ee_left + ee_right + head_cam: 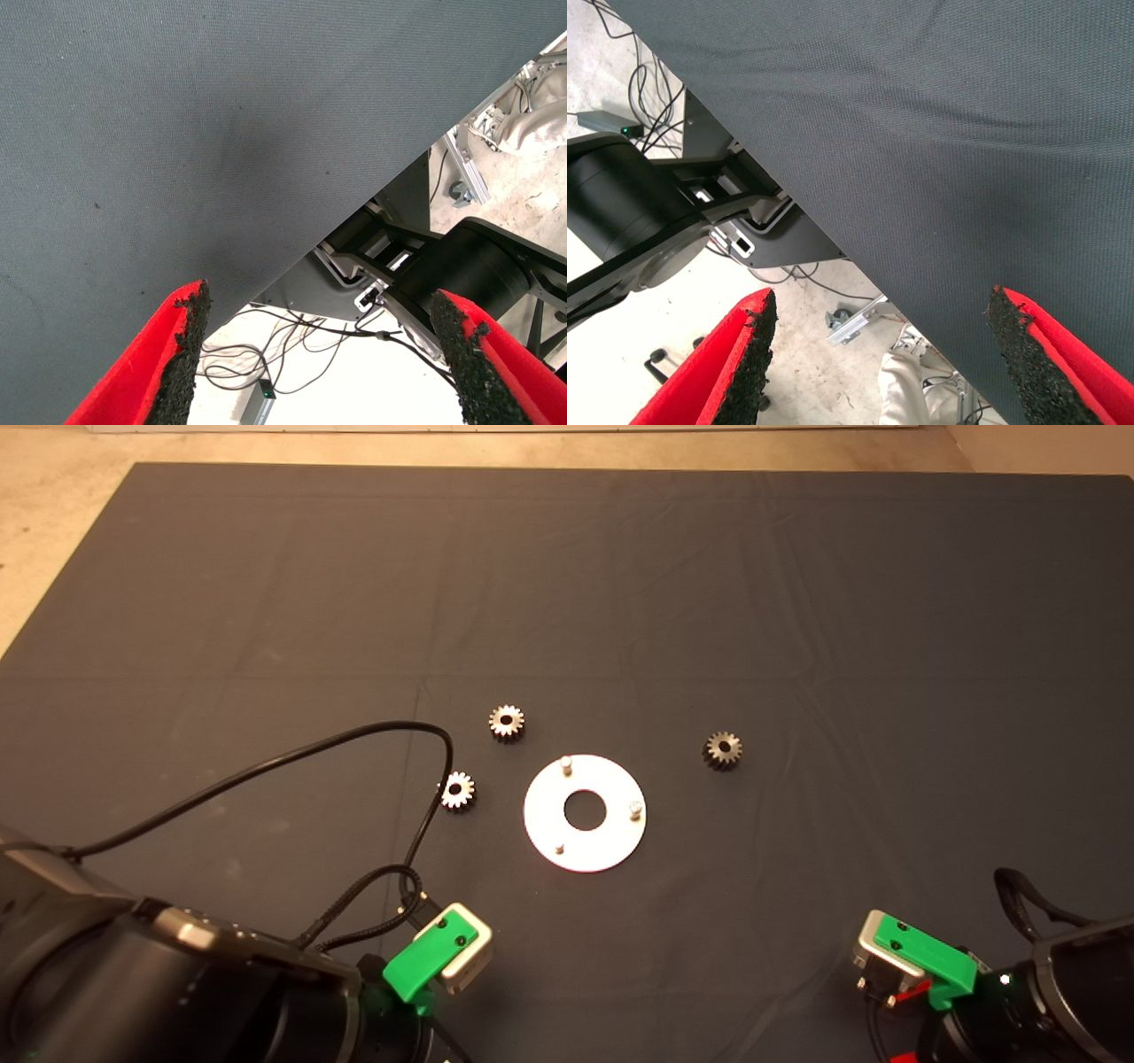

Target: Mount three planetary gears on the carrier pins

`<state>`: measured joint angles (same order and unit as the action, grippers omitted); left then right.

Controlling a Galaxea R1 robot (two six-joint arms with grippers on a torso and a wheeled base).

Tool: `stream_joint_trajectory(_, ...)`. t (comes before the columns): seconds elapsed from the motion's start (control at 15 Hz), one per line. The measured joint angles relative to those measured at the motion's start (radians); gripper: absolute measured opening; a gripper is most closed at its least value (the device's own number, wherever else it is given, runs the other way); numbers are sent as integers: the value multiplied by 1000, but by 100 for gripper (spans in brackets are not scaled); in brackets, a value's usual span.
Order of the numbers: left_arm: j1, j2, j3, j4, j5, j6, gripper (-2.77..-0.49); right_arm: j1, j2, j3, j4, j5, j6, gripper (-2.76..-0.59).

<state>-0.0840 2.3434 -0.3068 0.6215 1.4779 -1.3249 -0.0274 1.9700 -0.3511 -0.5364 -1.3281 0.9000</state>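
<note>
Both arms waited at the near edge, left gripper (323, 354) and right gripper (881, 354) about half open, holding nothing. Beyond lay the flat pale disc (585, 813), its carrier pins (566, 763) bare; three toothed steel planetary gears (458, 790) lay around it on the cloth mat (797, 602). The nearest one looked the sensible first pick, gripped across its teeth and kept level.
</note>
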Motion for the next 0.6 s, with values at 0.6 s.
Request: stream_joint_trajectory(0.6,-17,0,0,0,0,0,-153,2,0,0,0,3,0,-160)
